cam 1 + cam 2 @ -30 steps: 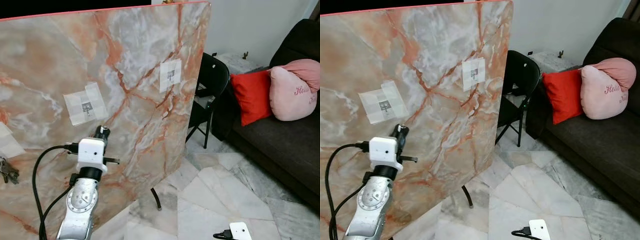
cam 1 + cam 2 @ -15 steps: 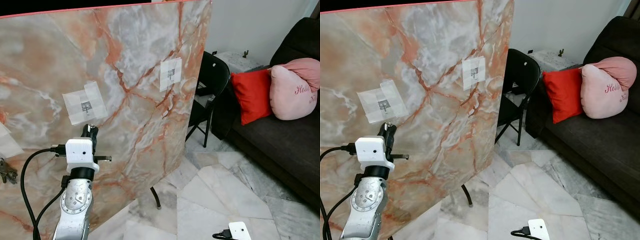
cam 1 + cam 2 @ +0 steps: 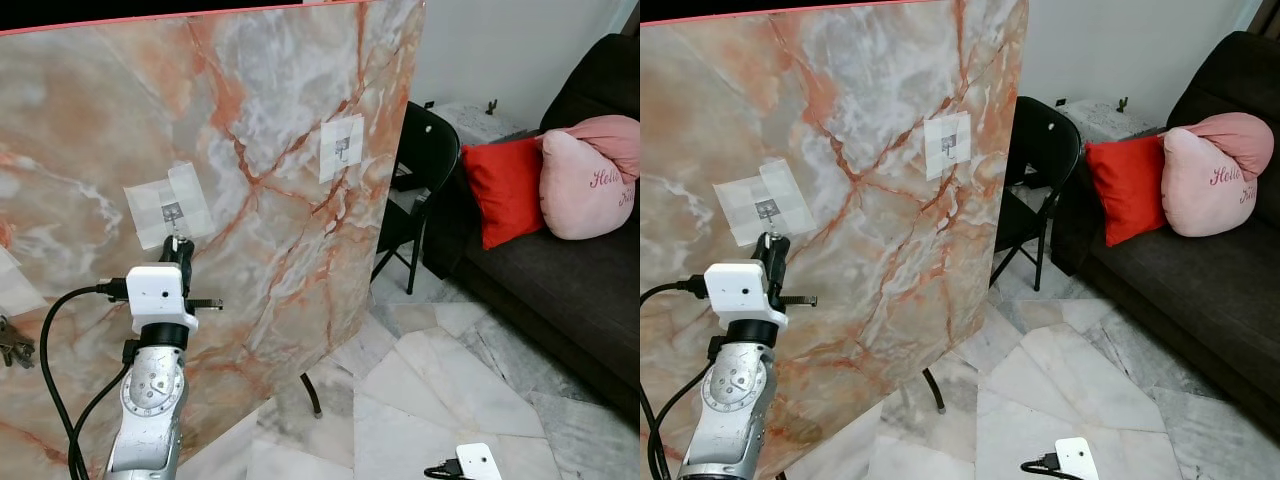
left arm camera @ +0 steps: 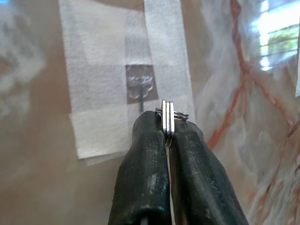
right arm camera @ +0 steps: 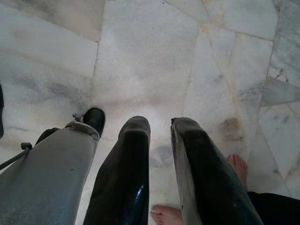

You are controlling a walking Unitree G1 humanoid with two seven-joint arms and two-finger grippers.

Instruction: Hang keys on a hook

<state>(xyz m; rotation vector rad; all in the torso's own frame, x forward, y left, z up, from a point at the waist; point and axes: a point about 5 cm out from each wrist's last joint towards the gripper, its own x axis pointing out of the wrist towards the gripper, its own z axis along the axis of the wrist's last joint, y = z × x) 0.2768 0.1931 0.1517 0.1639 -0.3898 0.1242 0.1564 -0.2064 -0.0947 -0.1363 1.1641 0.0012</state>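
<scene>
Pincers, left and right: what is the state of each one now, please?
Left pincer: closed on the key ring, just below the hook on the marble board.
Right pincer: open, holding nothing, pointing down at the floor.

Left pincer (image 4: 165, 123) tip just below taped hook (image 4: 141, 89); marble panel (image 3: 250, 120) close behind; open floor (image 3: 450, 390) to right.

The left gripper (image 4: 167, 125) pinched a metal key ring (image 4: 168, 117) between closed fingers, just before the small hook (image 4: 141, 92) taped to the marble panel (image 4: 37, 178).
</scene>
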